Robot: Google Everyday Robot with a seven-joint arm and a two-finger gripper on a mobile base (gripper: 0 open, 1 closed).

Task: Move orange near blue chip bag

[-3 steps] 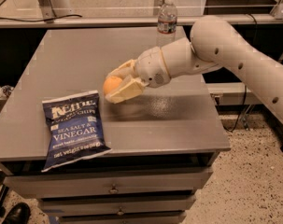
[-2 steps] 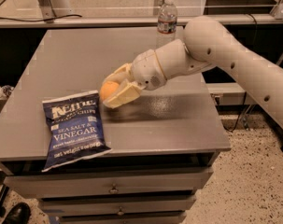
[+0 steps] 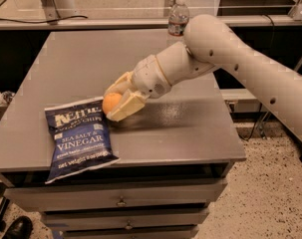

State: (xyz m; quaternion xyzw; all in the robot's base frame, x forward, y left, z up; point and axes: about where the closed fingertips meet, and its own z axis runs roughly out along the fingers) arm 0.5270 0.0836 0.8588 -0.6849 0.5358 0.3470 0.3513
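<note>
The orange (image 3: 110, 103) is between the cream fingers of my gripper (image 3: 114, 102), low over the grey cabinet top (image 3: 80, 63). The gripper is opening around it, right at the upper right corner of the blue chip bag (image 3: 78, 138). The bag lies flat near the front left edge, white lettering facing up. My white arm (image 3: 230, 59) reaches in from the right.
A clear water bottle (image 3: 178, 16) stands at the far edge of the top, behind my arm. Drawers (image 3: 120, 201) run below the front edge. A counter and metal stands lie behind the cabinet.
My gripper has carried the orange left and down toward the bag's upper right corner. The bag and bottle have not moved.
</note>
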